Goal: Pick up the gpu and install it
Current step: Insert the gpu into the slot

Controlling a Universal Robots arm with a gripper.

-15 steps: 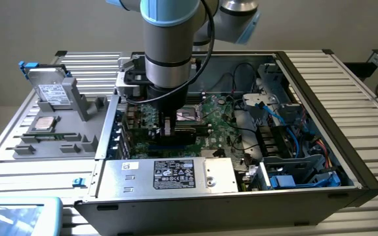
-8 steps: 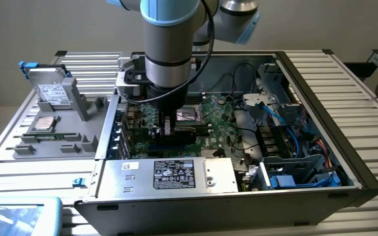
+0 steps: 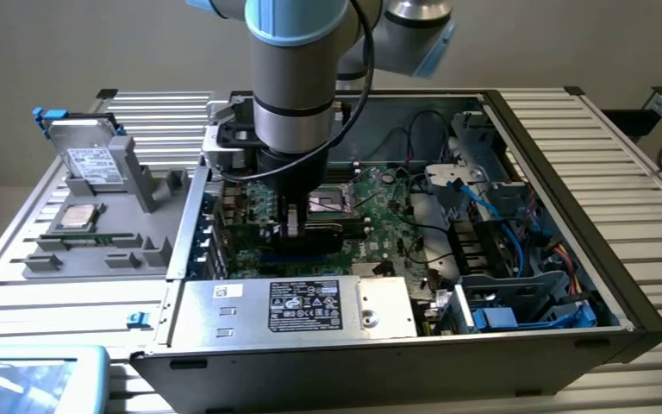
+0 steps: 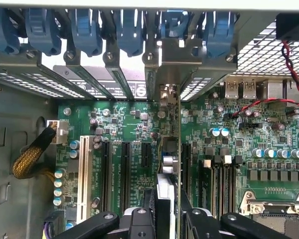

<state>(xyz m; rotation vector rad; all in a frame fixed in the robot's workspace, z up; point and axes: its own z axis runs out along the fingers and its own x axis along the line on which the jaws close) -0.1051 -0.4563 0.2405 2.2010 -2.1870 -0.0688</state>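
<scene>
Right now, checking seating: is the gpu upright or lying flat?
Upright: the gpu stands edge-on over the motherboard, bracket at the rear slots, gripper clamping it.

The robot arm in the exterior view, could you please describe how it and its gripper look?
The arm is a thick silver-grey tube with light blue joint caps and a black band around the wrist section. A black cable runs down alongside it. Below sits a dark, boxy gripper; in the wrist view its fingers are black with round silver screws.

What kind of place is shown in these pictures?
Probably a robotics lab or test bench for computer assembly. An open black desktop computer case with a large green motherboard sits on a ribbed aluminium table, beside a grey plastic fixture holding spare parts, with a robot arm reaching inside.
</scene>
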